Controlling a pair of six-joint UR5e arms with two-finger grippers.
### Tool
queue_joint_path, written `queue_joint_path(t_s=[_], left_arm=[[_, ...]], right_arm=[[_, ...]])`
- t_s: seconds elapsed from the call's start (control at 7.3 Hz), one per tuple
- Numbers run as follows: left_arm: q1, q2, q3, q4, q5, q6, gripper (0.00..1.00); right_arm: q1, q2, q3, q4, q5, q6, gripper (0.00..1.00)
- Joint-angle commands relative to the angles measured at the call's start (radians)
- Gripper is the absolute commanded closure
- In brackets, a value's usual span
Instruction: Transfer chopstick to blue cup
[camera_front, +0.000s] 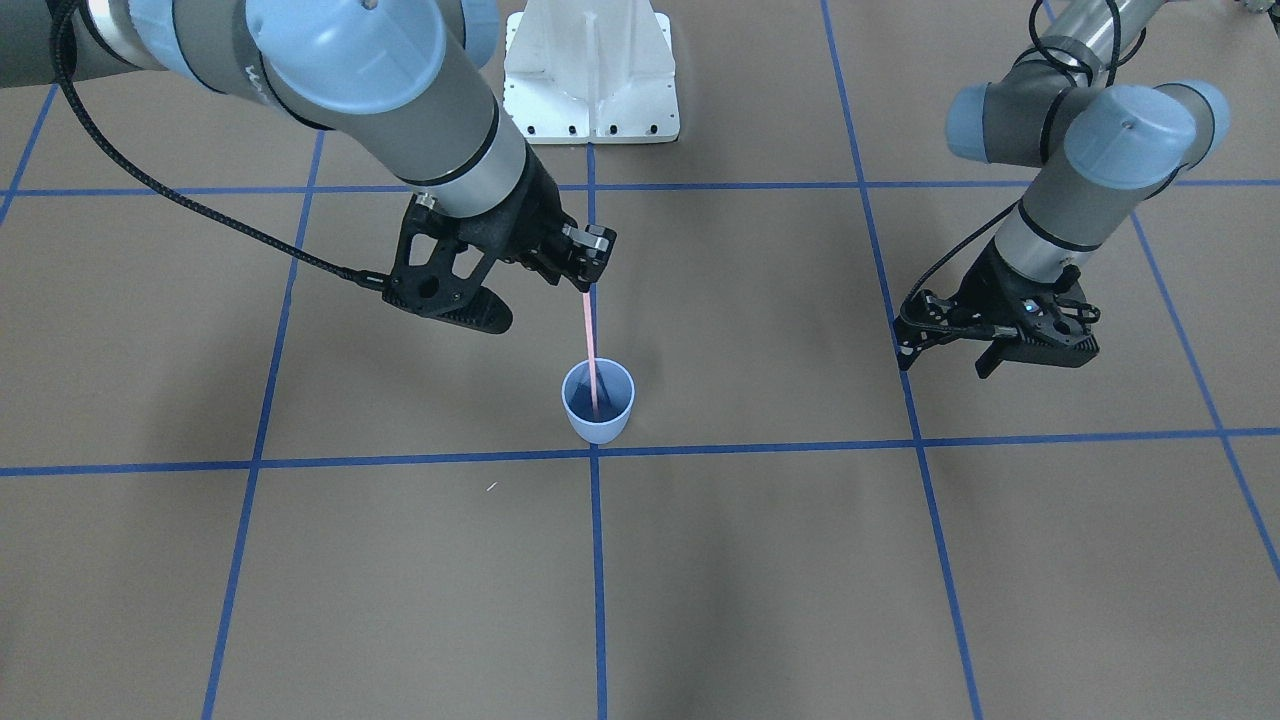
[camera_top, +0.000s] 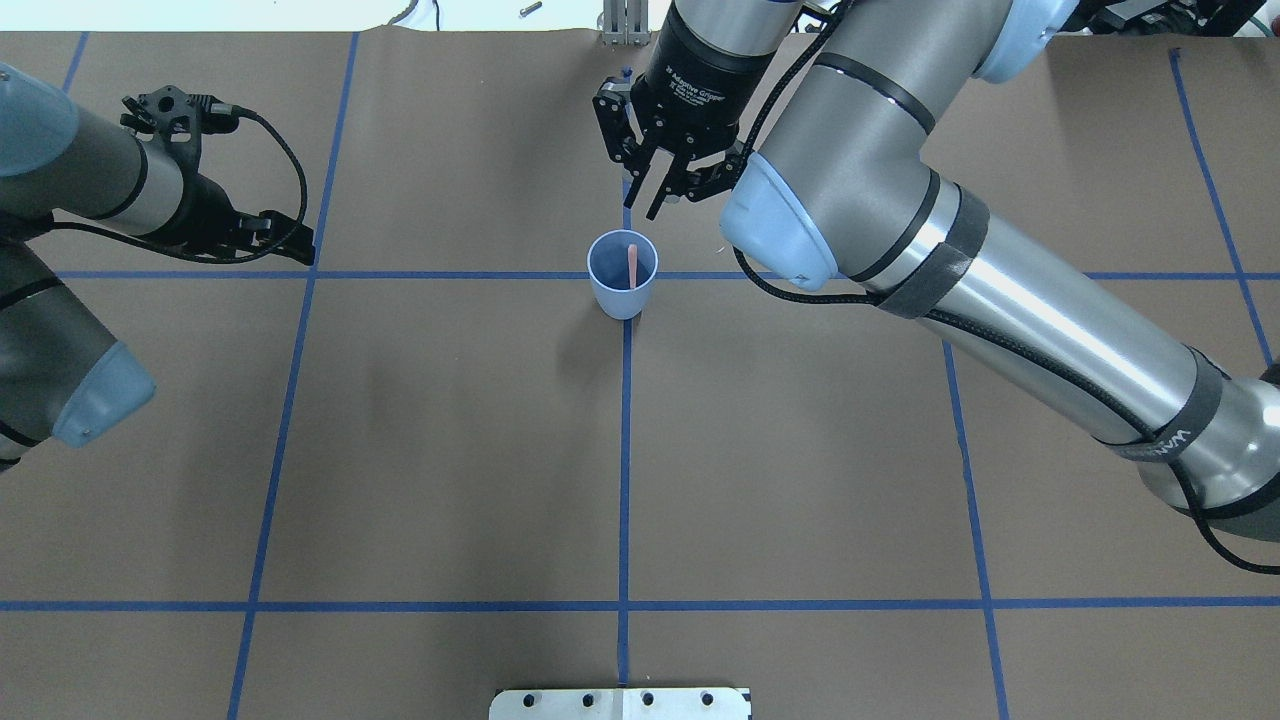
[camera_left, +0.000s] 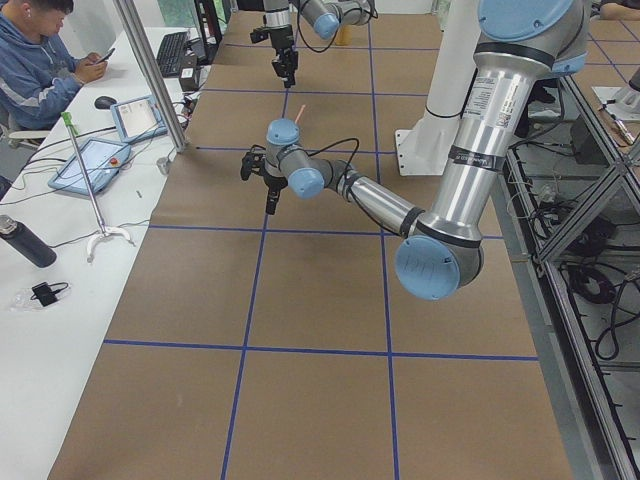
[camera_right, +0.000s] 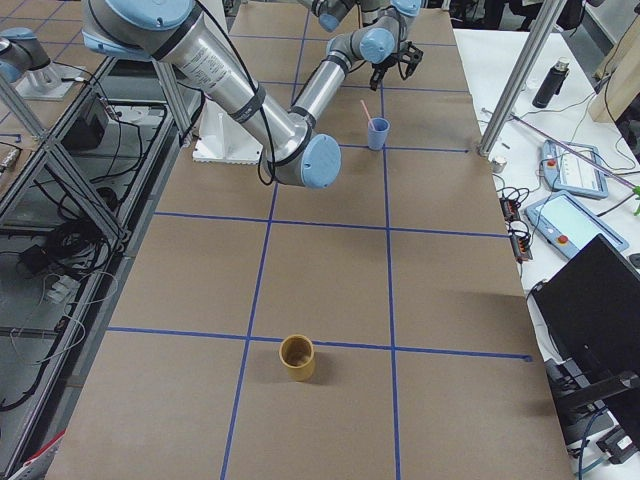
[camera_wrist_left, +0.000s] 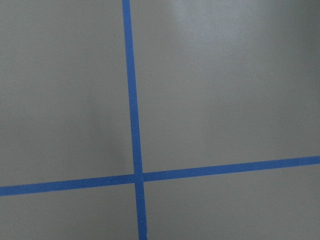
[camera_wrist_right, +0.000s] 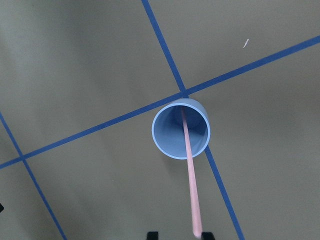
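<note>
Right arm reaches across centre, its black two-finger gripper (camera_top: 668, 192) pointing down, fingers parted. Left arm's black gripper (camera_front: 985, 340) hovers aside, open.

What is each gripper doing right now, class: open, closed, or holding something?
Right gripper: open, just above the chopstick standing in the blue cup.
Left gripper: empty; open.

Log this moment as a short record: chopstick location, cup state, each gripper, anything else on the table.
chopstick: lower end inside the cup, leaning against the rim, top end free
blue cup: upright at a tape crossing
right gripper: above the cup, jaws open, not gripping the stick
left gripper: off to the side, holding nothing, jaws open
other: tan cup, right side of the table
</note>
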Motion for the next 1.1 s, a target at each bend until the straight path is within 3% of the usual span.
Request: queue_joint_path(t_s=[0.0,0.27,0.41,0.69,0.96], left_arm=[[0.000,0.002,0.001,0.000,0.000,0.005,0.02],[-0.003,0.002,0.001,0.000,0.000,0.009,0.02],[-0.005,0.002,0.001,0.000,0.000,0.009,0.02],[-0.005,0.002,0.001,0.000,0.000,0.005,0.02],[-0.028,0.023,-0.002,0.000,-0.008,0.013,0.02]], right_arm=[[0.012,0.012,-0.014,0.010,0.001,-0.007,0.54],[0.081,-0.025,-0.013,0.010,0.003,-0.070,0.52],[0.133,-0.095,-0.002,0.013,0.000,-0.181,0.52],[0.269,-0.305,-0.005,0.124,0.000,-0.512,0.53],[0.400,-0.483,0.000,0.155,0.007,-0.791,0.53]])
